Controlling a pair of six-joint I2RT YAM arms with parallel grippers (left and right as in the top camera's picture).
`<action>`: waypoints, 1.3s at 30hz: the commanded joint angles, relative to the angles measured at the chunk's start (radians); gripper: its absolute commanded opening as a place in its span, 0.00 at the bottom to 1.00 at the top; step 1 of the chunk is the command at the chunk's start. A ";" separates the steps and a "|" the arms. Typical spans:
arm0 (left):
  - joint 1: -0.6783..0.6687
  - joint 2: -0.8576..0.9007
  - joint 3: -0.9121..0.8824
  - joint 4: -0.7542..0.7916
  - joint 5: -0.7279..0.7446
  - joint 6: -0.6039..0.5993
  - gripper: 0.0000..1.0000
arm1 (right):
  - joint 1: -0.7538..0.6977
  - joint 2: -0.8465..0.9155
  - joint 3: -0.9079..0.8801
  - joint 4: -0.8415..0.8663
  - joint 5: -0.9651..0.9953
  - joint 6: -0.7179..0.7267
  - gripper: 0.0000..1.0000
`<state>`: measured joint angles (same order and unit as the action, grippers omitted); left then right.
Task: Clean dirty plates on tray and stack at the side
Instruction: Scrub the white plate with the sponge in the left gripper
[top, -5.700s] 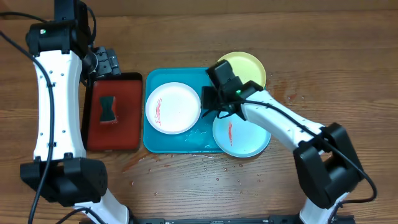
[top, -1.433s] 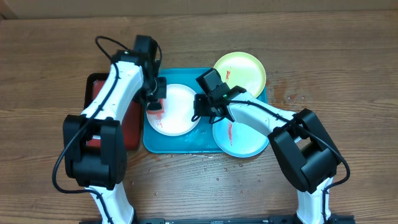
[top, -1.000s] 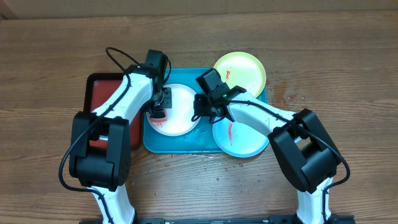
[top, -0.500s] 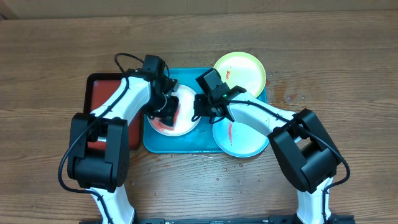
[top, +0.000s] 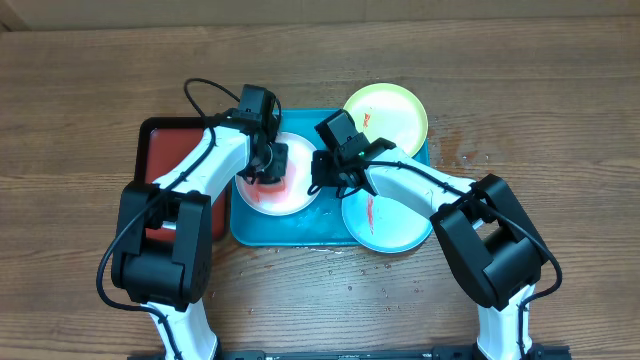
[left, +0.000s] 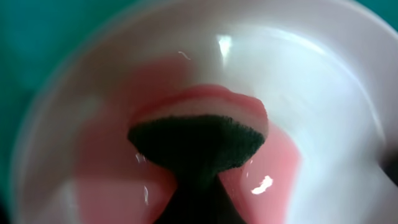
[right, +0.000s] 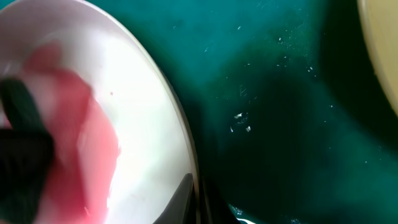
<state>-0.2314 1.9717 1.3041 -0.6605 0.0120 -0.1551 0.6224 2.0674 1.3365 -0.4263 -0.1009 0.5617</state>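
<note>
Beside the red tray (top: 160, 150), a sponge (left: 196, 143) is clamped by the left gripper (top: 268, 168) and pressed on the white plate (top: 298, 195); the right gripper (top: 320, 178) is closed.

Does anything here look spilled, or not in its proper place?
Yes. A pink wet film is smeared over the white plate, around the sponge in the left gripper. Drops lie on the table right of the tray. The green plate and cyan plate overhang its rim.
</note>
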 joint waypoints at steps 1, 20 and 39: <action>0.016 0.012 -0.012 0.032 -0.276 -0.134 0.04 | 0.004 0.022 0.006 -0.008 -0.013 -0.008 0.04; 0.014 0.012 -0.010 -0.219 0.249 0.203 0.04 | 0.004 0.022 0.006 0.004 -0.013 -0.007 0.04; 0.016 0.012 0.591 -0.455 -0.127 -0.043 0.04 | 0.004 0.021 0.007 -0.012 -0.017 -0.007 0.04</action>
<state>-0.2108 1.9938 1.7409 -1.0355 -0.0483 -0.1364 0.6216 2.0678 1.3376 -0.4324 -0.1089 0.5465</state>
